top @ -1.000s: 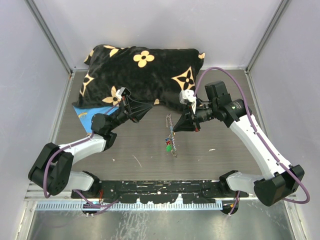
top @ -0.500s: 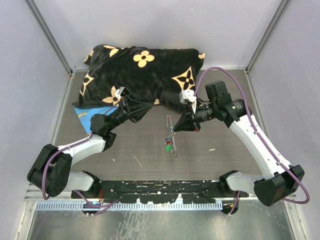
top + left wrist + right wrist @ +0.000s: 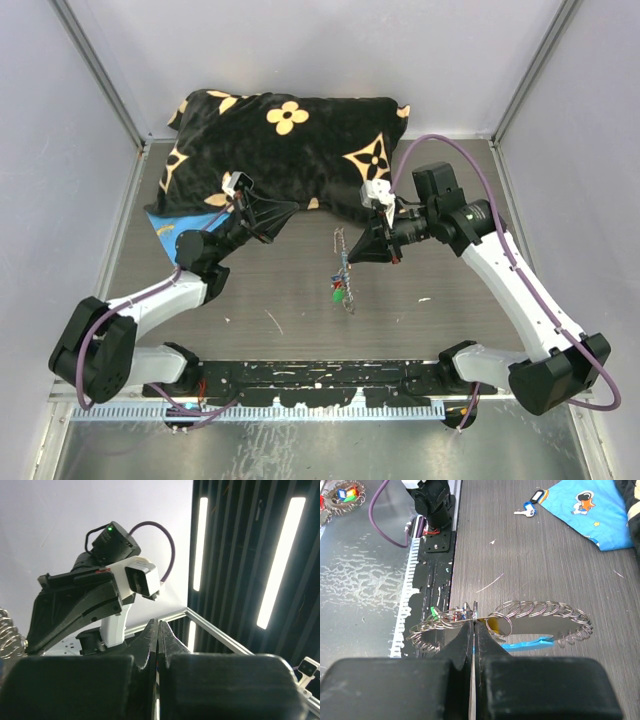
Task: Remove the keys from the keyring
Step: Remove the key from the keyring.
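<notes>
The keyring (image 3: 540, 611) is a loop of linked grey metal rings with a light-blue curved section (image 3: 527, 643). My right gripper (image 3: 474, 623) is shut on its near side and holds it well above the table. The keys (image 3: 449, 615), tiny with green, red and blue heads, bunch on the ring left of the fingers. In the top view the keyring (image 3: 339, 245) hangs from my right gripper (image 3: 351, 257), with the keys (image 3: 339, 293) at its lower end. My left gripper (image 3: 283, 213) is shut, empty and raised by the pillow's edge; its own view (image 3: 158, 625) faces the right arm.
A black pillow with tan flowers (image 3: 290, 150) lies across the back of the table. A blue flat sheet (image 3: 185, 225) pokes out beneath its left end and also shows in the right wrist view (image 3: 585, 510). A loose key with a blue and a white tag (image 3: 529, 505) lies beside it.
My left arm has drawn back a little to the left, its gripper still shut. My right gripper and the keyring have not moved.
</notes>
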Available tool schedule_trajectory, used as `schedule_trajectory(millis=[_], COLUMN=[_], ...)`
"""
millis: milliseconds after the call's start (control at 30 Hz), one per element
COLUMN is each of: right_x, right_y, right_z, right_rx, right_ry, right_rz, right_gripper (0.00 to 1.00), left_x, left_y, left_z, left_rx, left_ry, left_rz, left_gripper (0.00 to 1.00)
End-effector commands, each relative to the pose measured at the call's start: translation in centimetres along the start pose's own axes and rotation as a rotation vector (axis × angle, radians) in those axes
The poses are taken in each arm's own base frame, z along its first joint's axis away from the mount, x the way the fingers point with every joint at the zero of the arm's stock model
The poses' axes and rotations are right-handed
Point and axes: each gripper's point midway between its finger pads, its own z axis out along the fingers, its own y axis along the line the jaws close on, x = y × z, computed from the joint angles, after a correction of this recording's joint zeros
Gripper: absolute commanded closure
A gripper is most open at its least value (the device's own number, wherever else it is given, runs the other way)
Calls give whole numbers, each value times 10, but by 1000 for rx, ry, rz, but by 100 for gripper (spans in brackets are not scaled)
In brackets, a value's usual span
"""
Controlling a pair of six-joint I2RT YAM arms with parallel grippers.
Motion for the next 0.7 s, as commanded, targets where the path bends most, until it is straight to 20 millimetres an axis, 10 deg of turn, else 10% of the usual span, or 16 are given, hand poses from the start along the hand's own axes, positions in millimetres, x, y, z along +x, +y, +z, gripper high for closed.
schedule_trajectory(millis=[0, 667], right_x=[-22, -27], right_y=[12, 22], right_z=[-7, -11], right_rx=[-15, -15], right_ry=[-66, -85], right_rz=[-85, -115], right_gripper=[99, 99], left_x=[11, 34], left_y=[-45, -95], left_z=[-4, -16], left_rx=[129, 279], left_ry=[6, 39], left_rz=[-120, -62], left_gripper=[100, 100])
